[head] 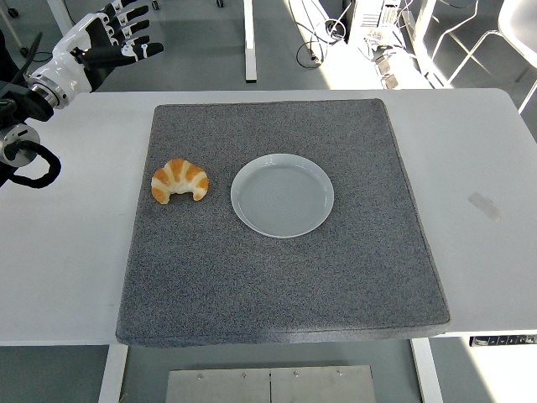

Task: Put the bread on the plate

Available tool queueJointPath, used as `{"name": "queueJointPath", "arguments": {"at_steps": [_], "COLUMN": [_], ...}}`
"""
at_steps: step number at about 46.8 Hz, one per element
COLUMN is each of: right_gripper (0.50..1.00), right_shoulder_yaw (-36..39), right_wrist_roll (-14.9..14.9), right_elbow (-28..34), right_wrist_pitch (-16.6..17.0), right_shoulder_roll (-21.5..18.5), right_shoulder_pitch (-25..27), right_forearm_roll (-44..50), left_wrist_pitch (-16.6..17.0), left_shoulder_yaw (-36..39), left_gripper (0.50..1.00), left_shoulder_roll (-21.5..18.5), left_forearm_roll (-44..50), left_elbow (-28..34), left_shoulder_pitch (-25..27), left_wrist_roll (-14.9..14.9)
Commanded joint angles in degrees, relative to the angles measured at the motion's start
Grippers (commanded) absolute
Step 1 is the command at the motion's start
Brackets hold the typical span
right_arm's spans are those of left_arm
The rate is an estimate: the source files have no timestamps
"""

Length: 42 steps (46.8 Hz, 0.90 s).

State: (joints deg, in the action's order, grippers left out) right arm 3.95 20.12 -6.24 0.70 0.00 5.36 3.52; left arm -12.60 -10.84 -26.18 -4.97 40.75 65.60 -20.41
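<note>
The left hand (pixel 105 40) is at the far left corner, above the tabletop (pixel 71 243) edge, with fingers spread and holding nothing. The bread (pixel 179 180), a croissant, lies on the grey mat (pixel 285 277), nearer to the camera and to the right of the hand, well apart from it. Just right of the bread is the plate (pixel 283 196), with nothing in it. Bare mat surrounds both.

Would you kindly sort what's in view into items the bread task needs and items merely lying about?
Needed: croissant, plate, left hand, open and empty at the table's far left corner.
Lying about: grey mat, white table.
</note>
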Motion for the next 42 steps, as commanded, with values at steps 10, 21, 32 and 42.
{"name": "queueJointPath", "arguments": {"at_steps": [10, 21, 32, 42], "right_gripper": [1.0, 1.0, 1.0, 1.0], "right_shoulder_yaw": [0.0, 0.0, 0.0, 0.0], "right_wrist_roll": [0.0, 0.0, 0.0, 0.0], "right_elbow": [0.0, 0.0, 0.0, 0.0], "right_wrist_pitch": [0.0, 0.0, 0.0, 0.0], "right_shoulder_roll": [0.0, 0.0, 0.0, 0.0], "right_shoulder_pitch": [0.0, 0.0, 0.0, 0.0], "right_forearm_roll": [0.0, 0.0, 0.0, 0.0], "left_wrist_pitch": [0.1, 0.4, 0.4, 0.4], "left_shoulder_yaw": [2.7, 9.1, 15.6, 19.3], "left_gripper": [0.936, 0.916, 0.908, 0.884], "left_shoulder_roll": [-1.3, -4.1, -4.5, -4.5], "left_forearm_roll": [-10.0, -14.9, -18.8, -22.4], "left_elbow": [2.9, 8.1, 8.6, 8.6], "left_shoulder_pitch": [1.6, 5.0, 6.6, 8.0], "left_wrist_roll": [3.7, 4.1, 4.0, 3.9]}}
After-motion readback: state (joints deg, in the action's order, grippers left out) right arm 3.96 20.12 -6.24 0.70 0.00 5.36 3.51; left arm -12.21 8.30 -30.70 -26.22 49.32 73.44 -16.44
